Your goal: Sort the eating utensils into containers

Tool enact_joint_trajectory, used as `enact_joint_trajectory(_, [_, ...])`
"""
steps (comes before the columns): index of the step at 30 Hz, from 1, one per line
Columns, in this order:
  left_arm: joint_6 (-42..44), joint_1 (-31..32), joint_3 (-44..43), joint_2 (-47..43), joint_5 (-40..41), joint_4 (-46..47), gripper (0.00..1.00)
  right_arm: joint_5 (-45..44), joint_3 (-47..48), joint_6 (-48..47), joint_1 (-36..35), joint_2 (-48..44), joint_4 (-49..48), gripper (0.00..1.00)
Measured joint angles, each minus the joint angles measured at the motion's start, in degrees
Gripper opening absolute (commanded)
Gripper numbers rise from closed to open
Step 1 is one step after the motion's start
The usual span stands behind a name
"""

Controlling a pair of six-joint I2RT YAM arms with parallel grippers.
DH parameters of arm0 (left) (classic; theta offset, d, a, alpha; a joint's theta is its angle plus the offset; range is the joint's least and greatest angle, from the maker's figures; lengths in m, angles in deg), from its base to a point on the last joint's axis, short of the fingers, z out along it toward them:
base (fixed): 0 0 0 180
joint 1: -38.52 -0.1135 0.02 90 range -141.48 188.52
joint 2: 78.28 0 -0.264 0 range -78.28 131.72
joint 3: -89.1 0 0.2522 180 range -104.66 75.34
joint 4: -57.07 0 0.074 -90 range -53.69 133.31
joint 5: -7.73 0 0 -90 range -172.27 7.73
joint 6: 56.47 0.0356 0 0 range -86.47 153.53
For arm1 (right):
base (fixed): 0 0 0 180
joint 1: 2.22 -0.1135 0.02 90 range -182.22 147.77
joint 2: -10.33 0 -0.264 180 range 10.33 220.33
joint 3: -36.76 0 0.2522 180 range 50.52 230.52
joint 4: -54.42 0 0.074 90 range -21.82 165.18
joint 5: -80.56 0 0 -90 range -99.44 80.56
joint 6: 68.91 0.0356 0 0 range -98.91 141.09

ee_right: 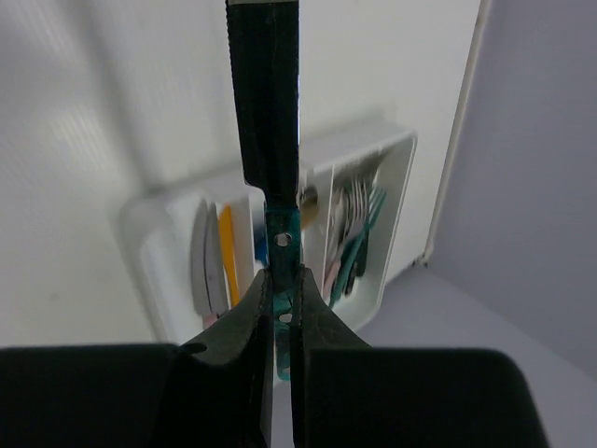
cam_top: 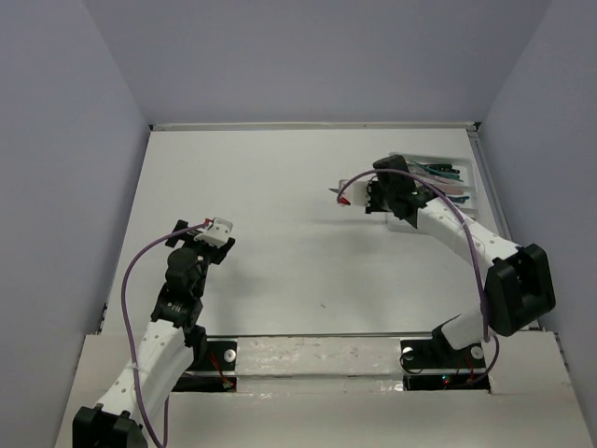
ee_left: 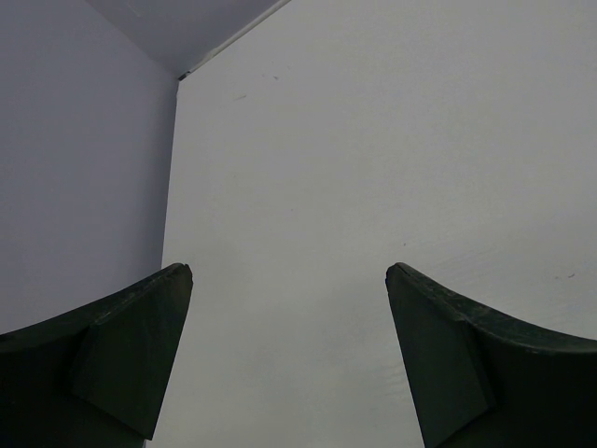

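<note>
My right gripper (ee_right: pixel 280 276) is shut on the teal handle of a utensil (ee_right: pixel 283 239); its dark blade-like head (ee_right: pixel 266 93) points away from the wrist. It hangs well above the bare table, just left of the white cutlery tray (ee_right: pixel 396 154). In the top view the right gripper (cam_top: pixel 362 194) is at the tray's (cam_top: pixel 471 201) left edge, at the back right. The tray holds knives with an orange handle (ee_right: pixel 227 252) on the left and forks with teal handles (ee_right: pixel 354 238) on the right. My left gripper (ee_left: pixel 289 280) is open and empty over bare table, also seen in the top view (cam_top: pixel 216 231).
The table is bounded by grey walls; a back corner (ee_left: pixel 179 75) shows in the left wrist view. The tray lies close to the right wall edge (cam_top: pixel 490 177). A purple cable (cam_top: pixel 448 201) loops over the right arm.
</note>
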State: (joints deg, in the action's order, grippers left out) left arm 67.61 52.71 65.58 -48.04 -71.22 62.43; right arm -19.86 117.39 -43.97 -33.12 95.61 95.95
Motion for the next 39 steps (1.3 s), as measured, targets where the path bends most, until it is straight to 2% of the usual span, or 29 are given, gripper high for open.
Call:
enact_joint_trajectory(7, [0.0, 0.0, 0.0, -0.1, 0.2, 0.0, 0.99, -1.1, -8.6, -18.8, 22.1, -2.2, 0.9, 0.00])
enact_joint_trajectory(11, [0.0, 0.1, 0.1, -0.1, 0.2, 0.0, 0.99, 1.3, -9.0, -25.7, 28.9, -6.1, 0.9, 0.00])
enact_joint_trajectory(14, [0.0, 0.2, 0.1, -0.1, 0.2, 0.1, 0.99, 2.5, -9.0, -30.0, 31.0, -7.4, -0.3, 0.00])
enact_joint_trajectory(19, [0.2, 0.3, 0.8, -0.1, 0.2, 0.5, 0.99, 3.4, -9.8, -33.7, 32.1, -3.7, -1.4, 0.00])
enact_joint_trajectory(29, [0.4, 0.3, 0.8, 0.0, 0.2, 1.2, 0.99, 4.1, -10.9, -34.8, 33.5, 1.5, -1.4, 0.01])
enact_joint_trajectory(31, [0.4, 0.4, 0.8, 0.1, 0.2, 1.2, 0.99, 4.0, -10.8, -34.8, 33.6, 2.8, -1.5, 0.19])
enact_joint_trajectory(32, [0.4, 0.4, 0.8, 0.1, 0.2, 1.3, 0.99, 4.0, -10.7, -34.9, 33.6, 3.8, -1.7, 0.45])
enact_joint_trajectory(34, [0.4, 0.4, 0.8, 0.1, 0.2, 1.3, 0.99, 4.0, -10.7, -34.9, 33.6, 4.8, -1.7, 0.57])
enact_joint_trajectory(35, [0.4, 0.4, 0.8, 0.2, 0.2, 1.2, 0.99, 4.0, -10.7, -35.3, 33.6, 5.0, -1.7, 0.94])
enact_joint_trajectory(36, [0.4, 0.4, 0.8, 0.3, 0.2, 1.3, 0.99, 3.9, -10.8, -35.3, 33.6, 5.0, -1.9, 1.00])
enact_joint_trajectory(39, [0.4, 0.4, 0.8, 0.4, 0.2, 1.3, 0.99, 4.2, -10.7, -35.1, 33.6, 4.8, -3.4, 1.00])
